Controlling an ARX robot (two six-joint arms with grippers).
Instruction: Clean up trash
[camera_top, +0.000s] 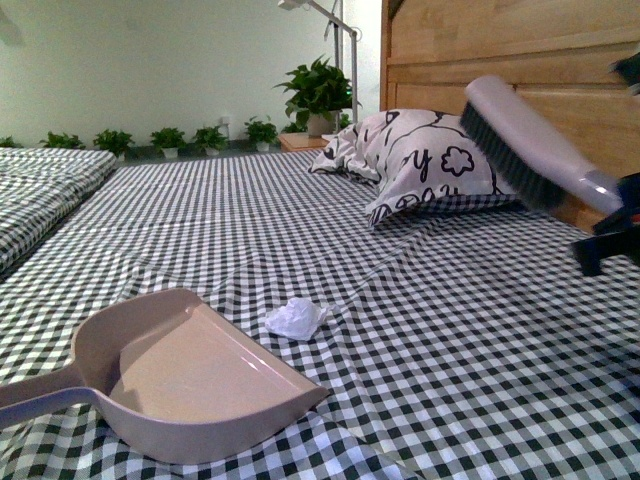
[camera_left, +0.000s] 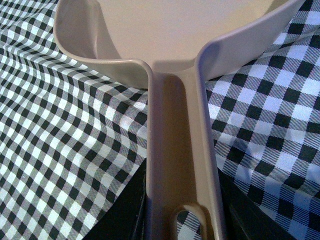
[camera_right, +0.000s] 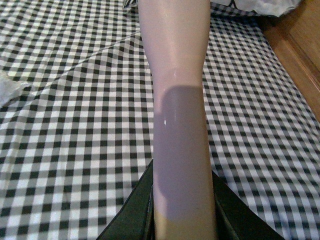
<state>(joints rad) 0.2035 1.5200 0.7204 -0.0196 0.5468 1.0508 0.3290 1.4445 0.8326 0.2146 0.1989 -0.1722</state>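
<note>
We see one small crumpled wad of white tissue-like paper (camera_top: 294, 318) lying on the black-and-white checked bed cover (camera_top: 450, 330), roughly at the middle of the scene and somewhat to the near side. It is loosely balled, with sharp creases and a pointed corner toward the right, and it rests flat on the cloth beside a raised fold. It sits just beyond the far right edge of the beige plastic dustpan (camera_top: 190, 385), close to it but not touching its lip. In the right wrist view, only a pale sliver of the wad (camera_right: 9, 89) shows at the frame's edge.
</note>
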